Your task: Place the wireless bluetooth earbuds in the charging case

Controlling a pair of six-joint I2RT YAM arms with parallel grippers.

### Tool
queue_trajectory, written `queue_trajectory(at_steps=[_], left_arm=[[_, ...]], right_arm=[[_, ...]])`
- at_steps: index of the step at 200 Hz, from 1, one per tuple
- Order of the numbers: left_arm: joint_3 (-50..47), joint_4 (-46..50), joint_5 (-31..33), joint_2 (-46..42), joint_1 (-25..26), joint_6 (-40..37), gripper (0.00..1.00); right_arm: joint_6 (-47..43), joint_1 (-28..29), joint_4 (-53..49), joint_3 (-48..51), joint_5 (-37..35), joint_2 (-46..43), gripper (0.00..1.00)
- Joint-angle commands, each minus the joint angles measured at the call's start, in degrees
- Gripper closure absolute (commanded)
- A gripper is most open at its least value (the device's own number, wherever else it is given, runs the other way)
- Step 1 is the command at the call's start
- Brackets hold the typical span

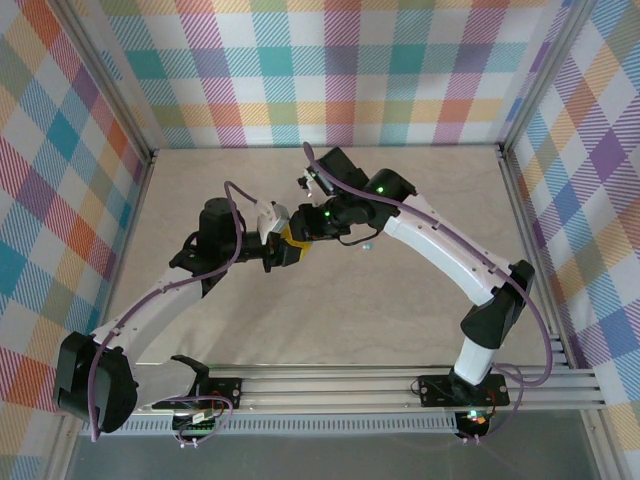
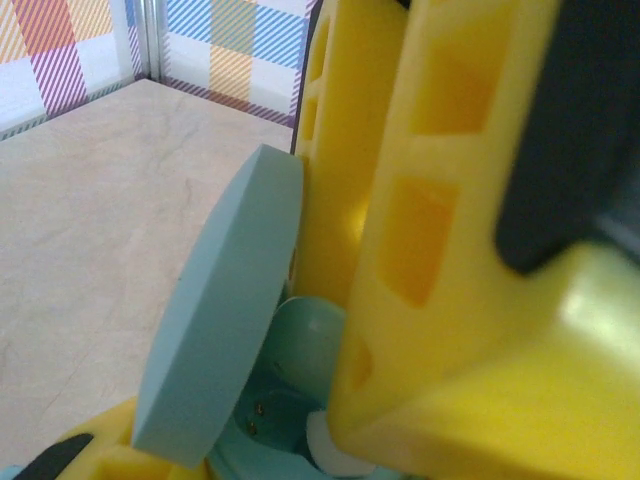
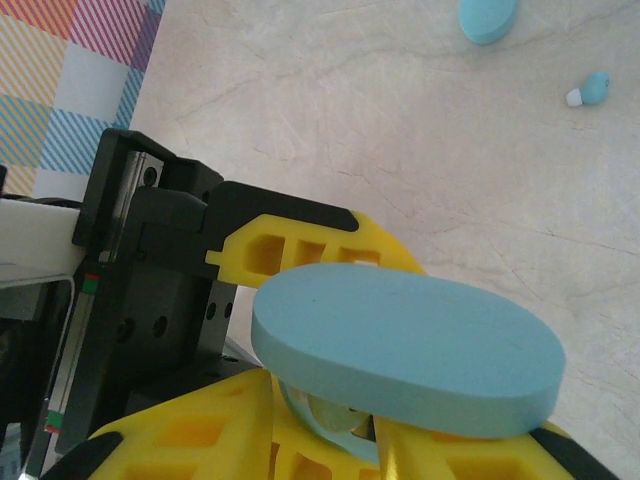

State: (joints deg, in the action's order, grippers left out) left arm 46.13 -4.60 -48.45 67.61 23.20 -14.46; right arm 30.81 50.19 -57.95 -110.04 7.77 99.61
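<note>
Left pincer: at the middle of the desk, clamped on the base of the charging case. One of its yellow fingers stands behind the lid in the right wrist view.
Right pincer: tip to tip with the left one, coming in from 2 o'clock in the top view. Its yellow fingers stand apart, with a gap between them over the open case.
Charging case: teal and held off the desk between the two pincers. Two small metal contacts are visible inside the base.
Lid: a flat teal oval, swung open and standing tilted above the base at its 11 o'clock side in the left wrist view.
Earbud: a rounded pale teal shape down in the open base, just beside the big yellow finger of the right pincer. A white bit shows at that finger's tip. The view is too blurred to tell whether the earbud is seated.
Loose earbud: lies on the desk well apart from the pincers, at 3 o'clock of them in the top view. It has a teal body and a white tip.
Second case: a teal oval, closed, on the desk at 1 o'clock in the right wrist view, near the loose earbud.
Desk: pale with a marble grain.
Walls: checked in many colours on three sides.
</note>
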Motion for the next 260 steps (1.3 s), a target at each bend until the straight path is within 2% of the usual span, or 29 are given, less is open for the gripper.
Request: queue_trajectory(at_steps=[1, 59, 132, 207, 260], left_arm=[[0.1, -1.0, -0.1, -1.5, 0.7, -0.9, 1.0], [0.3, -1.2, 0.0, -1.3, 0.8, -0.8, 1.0], [0.5, -0.7, 0.4, -1.1, 0.7, -1.0, 1.0], [1.6, -0.3, 0.3, -0.1, 0.8, -1.0, 1.0], [2.8, 1.2, -0.8, -0.5, 0.8, -1.1, 1.0]], right_arm=[[-0.1, 0.8, -0.8, -1.8, 1.9, 0.1, 0.66], [0.4, 0.8, -0.2, -2.8, 1.8, 0.3, 0.6], [0.5, 0.8, 0.2, -3.0, 2.2, -0.1, 0.59], [-0.8, 0.4, 9.6, -0.6, 9.6, -7.4, 0.64], [2.0, -5.8, 12.6, 1.9, 15.0, -11.9, 0.64]])
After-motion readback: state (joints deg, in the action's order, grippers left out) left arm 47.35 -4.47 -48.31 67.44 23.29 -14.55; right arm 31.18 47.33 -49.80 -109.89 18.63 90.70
